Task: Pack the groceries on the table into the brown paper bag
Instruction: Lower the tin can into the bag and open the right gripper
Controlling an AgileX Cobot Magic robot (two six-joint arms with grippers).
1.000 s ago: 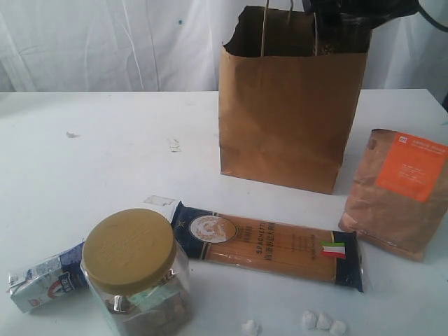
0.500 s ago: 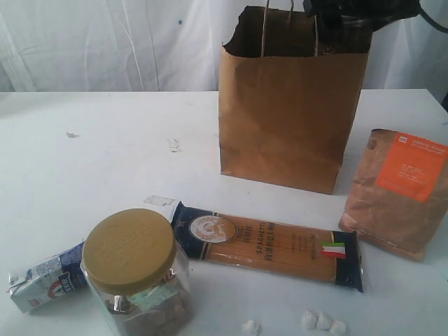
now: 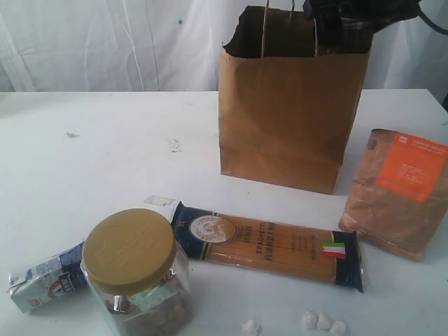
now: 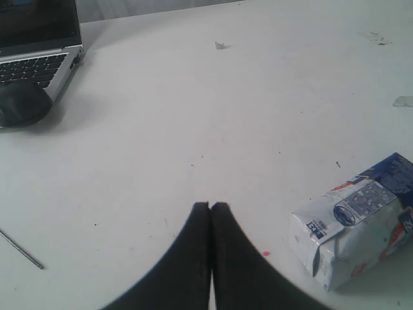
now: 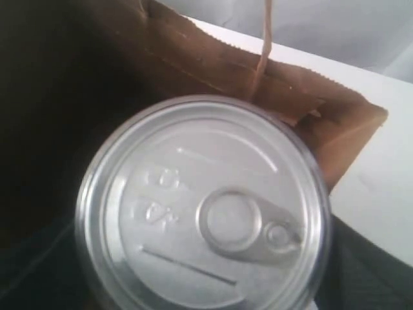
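Note:
The brown paper bag (image 3: 288, 105) stands upright at the back of the table (image 3: 105, 154), its mouth open. My right gripper (image 5: 203, 287) hangs over that mouth, shut on the grey tin can (image 5: 203, 206), whose pull-tab lid fills the right wrist view. The right arm (image 3: 360, 10) shows dark above the bag's rim. The gold-lidded jar (image 3: 133, 269), blue-white carton (image 3: 42, 280), spaghetti packet (image 3: 269, 245) and brown pouch (image 3: 399, 192) lie on the table. My left gripper (image 4: 211, 206) is shut and empty, low over the table beside the carton (image 4: 358, 226). The yellow packet is out of view.
Small white foam lumps (image 3: 322, 320) lie near the front edge, and a paper scrap (image 3: 159, 201) sits by the spaghetti packet. A laptop (image 4: 35, 48) and a dark mouse (image 4: 19, 103) rest on the table in the left wrist view.

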